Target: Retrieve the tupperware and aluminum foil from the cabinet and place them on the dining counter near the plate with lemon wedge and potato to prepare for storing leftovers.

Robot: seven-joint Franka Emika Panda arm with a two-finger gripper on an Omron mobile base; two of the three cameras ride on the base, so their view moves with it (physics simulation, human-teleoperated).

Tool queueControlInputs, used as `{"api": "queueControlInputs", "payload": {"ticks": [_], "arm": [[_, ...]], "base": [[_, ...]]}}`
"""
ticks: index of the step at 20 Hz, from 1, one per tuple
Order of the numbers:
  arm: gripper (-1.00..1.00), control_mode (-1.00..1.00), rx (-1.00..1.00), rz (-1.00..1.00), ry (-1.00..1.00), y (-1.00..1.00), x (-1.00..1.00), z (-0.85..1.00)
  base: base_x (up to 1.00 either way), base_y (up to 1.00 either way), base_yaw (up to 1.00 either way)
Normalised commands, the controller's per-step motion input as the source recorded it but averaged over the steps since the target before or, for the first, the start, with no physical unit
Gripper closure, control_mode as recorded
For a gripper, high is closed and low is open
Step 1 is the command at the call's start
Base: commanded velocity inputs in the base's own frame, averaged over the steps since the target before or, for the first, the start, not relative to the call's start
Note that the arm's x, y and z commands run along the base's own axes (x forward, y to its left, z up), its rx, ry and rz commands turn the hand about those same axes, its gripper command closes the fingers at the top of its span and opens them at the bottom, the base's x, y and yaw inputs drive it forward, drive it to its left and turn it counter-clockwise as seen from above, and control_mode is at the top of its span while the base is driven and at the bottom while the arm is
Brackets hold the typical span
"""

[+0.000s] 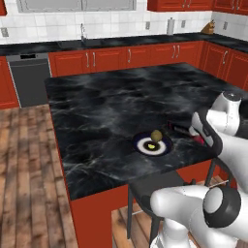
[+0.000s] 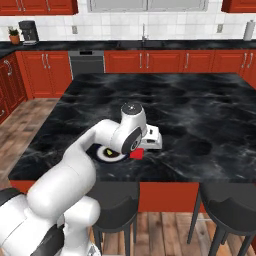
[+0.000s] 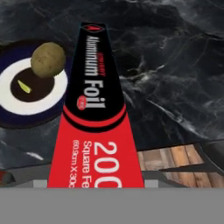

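The aluminum foil (image 3: 94, 87), a long black box with red ends, runs straight out from my hand and lies low over the dining counter (image 1: 97, 111), right beside the plate (image 1: 145, 145). My gripper (image 1: 196, 133) is shut on the box's near end; its red tip (image 2: 137, 154) pokes out under the hand. The plate (image 3: 13, 118) carries a potato (image 3: 48, 59) and a small lemon wedge (image 3: 25, 86), just left of the box in the hand view. My fingertips show on either side of the box. The tupperware and the cabinet are out of view.
Dark stools (image 2: 115, 205) (image 2: 225, 205) stand under the island's near edge, close to my base. Black worktops with red cupboards (image 1: 126, 55), a sink and a dishwasher (image 1: 29, 77) line the back wall. Bare marble stretches beyond the plate.
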Motion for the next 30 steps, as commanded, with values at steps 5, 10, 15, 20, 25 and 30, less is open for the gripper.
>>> {"api": "queueControlInputs", "payload": {"ticks": [5,10,15,20,25,30], "arm": [[1.0,-1.0,0.0,-0.1,0.0,-0.13,0.35,-0.63],[1.0,-1.0,0.0,-0.05,0.0,-0.12,0.39,-0.62],[-1.0,-1.0,0.0,0.0,0.0,-0.1,0.42,-0.54],[-1.0,-1.0,0.0,0.0,-0.04,0.0,0.49,-0.2],[-1.0,-1.0,0.0,0.01,-0.14,0.0,0.0,0.46],[-1.0,-1.0,0.0,0.02,-0.18,0.0,-0.35,0.94]], "base": [[0.0,0.0,0.0],[0.0,0.0,0.0],[0.0,0.0,0.0],[0.0,0.0,0.0],[0.0,0.0,0.0],[0.0,0.0,0.0]]}}
